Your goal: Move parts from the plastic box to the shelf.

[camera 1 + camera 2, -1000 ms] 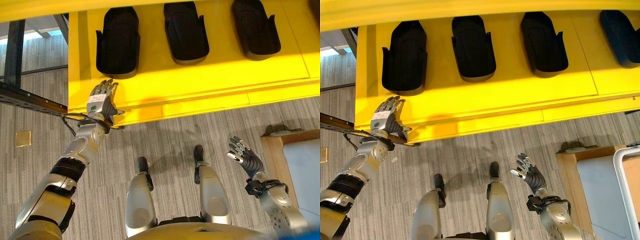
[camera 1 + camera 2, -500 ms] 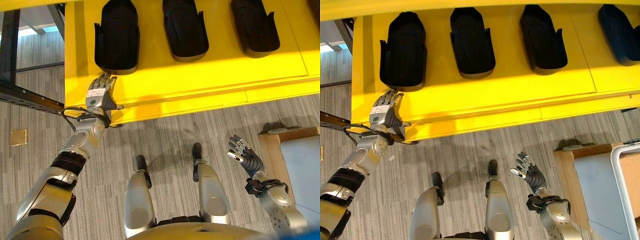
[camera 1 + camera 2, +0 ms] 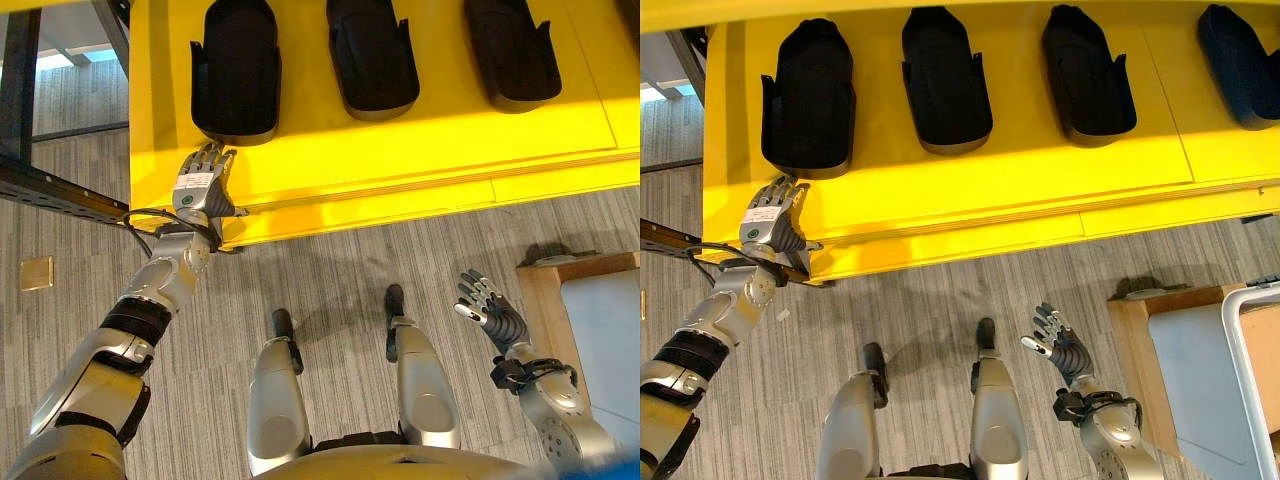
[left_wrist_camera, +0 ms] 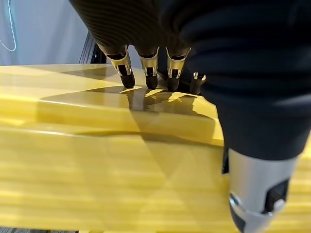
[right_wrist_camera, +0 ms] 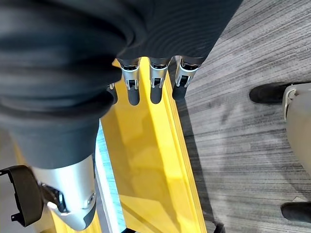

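1. Grey carpet floor point(image 3: 330, 270) runs under a yellow shelf point(image 3: 420, 150) that carries black parts point(image 3: 808, 98) in a row.
2. Left hand point(image 3: 200, 185): fingers straight, holding nothing, over the shelf's front edge just below the leftmost part.
3. Right hand point(image 3: 1058, 345): open and empty above the floor, near a wooden stand point(image 3: 1140, 330) bearing a pale box point(image 3: 1240, 340).
4. Risk, as judged: reaching further could nudge the leftmost part askew; fingertips sit close to it.

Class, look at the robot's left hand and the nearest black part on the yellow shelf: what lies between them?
Only bare yellow shelf separates the left hand from the black part, seen in both eye views.
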You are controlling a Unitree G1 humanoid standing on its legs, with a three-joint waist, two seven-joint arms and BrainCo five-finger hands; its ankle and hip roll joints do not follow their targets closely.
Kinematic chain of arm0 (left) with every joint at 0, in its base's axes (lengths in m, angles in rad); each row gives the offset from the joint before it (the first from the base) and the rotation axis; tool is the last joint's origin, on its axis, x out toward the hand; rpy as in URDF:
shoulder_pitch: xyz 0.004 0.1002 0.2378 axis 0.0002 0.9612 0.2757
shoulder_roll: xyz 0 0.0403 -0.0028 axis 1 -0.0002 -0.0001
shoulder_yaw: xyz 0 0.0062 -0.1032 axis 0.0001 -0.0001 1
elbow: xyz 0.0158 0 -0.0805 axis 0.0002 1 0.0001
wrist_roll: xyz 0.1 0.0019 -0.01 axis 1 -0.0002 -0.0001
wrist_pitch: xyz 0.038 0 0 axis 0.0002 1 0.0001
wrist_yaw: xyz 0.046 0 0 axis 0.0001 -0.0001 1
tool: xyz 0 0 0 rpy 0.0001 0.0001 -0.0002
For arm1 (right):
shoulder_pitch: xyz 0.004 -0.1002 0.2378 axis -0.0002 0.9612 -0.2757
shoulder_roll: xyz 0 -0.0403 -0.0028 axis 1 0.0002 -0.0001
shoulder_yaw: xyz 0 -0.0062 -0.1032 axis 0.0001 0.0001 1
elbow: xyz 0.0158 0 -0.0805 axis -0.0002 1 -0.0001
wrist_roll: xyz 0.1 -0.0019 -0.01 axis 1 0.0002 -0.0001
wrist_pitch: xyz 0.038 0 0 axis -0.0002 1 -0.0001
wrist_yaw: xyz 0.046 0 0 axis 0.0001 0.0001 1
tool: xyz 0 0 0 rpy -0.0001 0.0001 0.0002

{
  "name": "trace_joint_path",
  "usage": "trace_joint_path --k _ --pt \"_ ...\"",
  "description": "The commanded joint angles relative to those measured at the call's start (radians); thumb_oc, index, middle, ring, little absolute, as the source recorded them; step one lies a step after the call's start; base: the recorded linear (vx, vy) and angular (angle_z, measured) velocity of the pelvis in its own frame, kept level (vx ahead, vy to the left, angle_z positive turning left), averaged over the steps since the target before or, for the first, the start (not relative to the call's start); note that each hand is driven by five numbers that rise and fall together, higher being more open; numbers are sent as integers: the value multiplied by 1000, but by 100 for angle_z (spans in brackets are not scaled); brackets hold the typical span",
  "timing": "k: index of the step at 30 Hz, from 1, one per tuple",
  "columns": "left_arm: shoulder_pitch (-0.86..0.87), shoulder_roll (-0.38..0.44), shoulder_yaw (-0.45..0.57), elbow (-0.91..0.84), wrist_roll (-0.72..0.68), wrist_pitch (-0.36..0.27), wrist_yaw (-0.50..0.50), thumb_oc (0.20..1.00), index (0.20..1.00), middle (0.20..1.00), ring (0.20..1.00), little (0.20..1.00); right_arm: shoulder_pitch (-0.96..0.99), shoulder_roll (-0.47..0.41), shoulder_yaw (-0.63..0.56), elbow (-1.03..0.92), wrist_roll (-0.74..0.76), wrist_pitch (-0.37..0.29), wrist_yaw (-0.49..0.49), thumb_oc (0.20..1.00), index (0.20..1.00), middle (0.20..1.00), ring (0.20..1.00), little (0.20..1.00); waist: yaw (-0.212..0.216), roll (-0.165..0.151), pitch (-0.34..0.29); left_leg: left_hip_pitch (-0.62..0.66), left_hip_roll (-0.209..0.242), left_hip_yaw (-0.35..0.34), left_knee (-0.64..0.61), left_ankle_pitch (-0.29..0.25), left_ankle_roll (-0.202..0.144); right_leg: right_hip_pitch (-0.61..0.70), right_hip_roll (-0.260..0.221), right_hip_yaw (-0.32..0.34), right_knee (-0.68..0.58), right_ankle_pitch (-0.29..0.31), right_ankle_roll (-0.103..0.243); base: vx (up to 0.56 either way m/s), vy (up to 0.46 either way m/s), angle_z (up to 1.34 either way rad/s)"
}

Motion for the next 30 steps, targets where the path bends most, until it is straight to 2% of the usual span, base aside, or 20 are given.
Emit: trace_joint_path --k 1,30 --pt "-93 -56 -91 68 34 -37 -62 1000 1000 1000 1000 1000 36 -75 -1 -79 20 -50 2 1000 1000 1000 1000 1000 -63 -10 -42 -5 76 -6 16 45 -34 20 -64 30 126 -87 48 0 0 0" --pt "-143 -81 -130 46 36 -47 -74 1000 1000 1000 1000 1000 56 -85 -8 -75 19 -48 3 1000 1000 1000 1000 1000 -70 -12 -52 3 83 -3 27 38 -39 14 -55 43 145 -92 46 0 0 0"
